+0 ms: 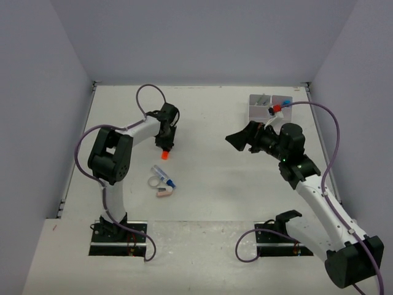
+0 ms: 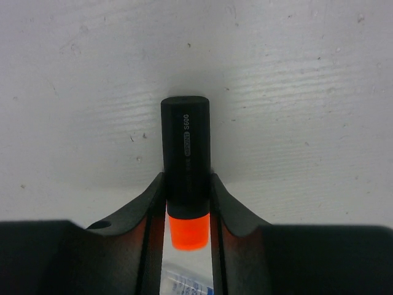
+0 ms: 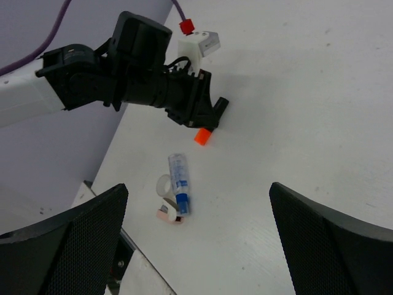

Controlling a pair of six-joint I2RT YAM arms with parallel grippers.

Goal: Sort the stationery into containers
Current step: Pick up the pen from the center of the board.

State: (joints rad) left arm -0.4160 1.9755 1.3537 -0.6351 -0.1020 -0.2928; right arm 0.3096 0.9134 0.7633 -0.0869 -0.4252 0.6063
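My left gripper is shut on a black highlighter with an orange cap, at the table's left middle. In the left wrist view the highlighter sits between the fingers, cap end toward the camera. I cannot tell if it touches the table. A clear tube with a blue cap, a small tape roll and a pink piece lie just in front of it. The white organiser box stands at the far right, partly hidden by my right arm. My right gripper is open and empty, left of the box.
The right wrist view shows the left gripper, the orange cap, the tube, the tape roll and the pink piece. Purple walls stand on three sides. Purple cables loop over both arms.
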